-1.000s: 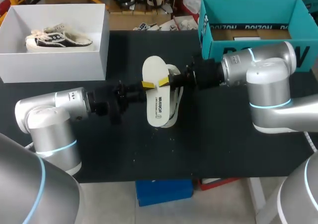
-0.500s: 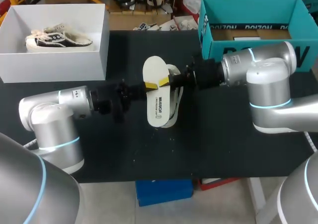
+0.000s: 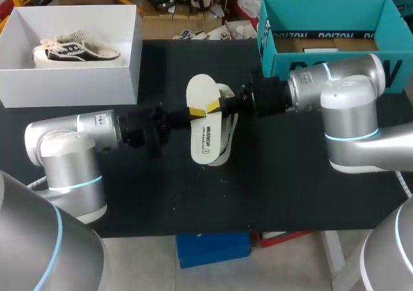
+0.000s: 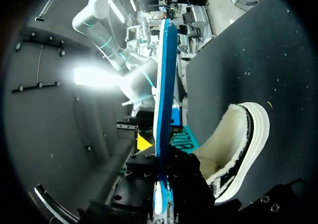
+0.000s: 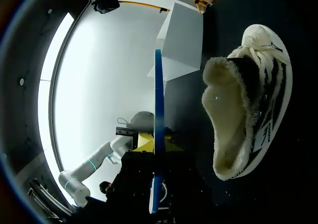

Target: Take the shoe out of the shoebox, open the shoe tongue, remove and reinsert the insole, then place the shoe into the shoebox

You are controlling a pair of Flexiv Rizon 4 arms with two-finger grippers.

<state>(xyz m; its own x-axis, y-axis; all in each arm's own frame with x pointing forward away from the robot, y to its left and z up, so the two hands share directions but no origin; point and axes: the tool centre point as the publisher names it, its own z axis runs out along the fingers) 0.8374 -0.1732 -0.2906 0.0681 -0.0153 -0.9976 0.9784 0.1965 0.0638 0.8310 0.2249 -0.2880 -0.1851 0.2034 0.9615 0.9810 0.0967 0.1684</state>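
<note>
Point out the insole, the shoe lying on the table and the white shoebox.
insole (image 3: 205, 139), head view, flat face near its end.
shoe (image 5: 226, 119), right wrist view, fleece lining.
white shoebox (image 3: 71, 84), head view, front wall.

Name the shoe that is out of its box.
The shoe on the black table, lying beneath the raised insole. The other shoe sits inside the white box at the far left corner.

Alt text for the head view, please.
A white insole hangs mid-table where the left claw and right claw meet, above a shoe on the black table. Behind, a white shoebox holds another shoe; a teal box stands opposite.
</note>
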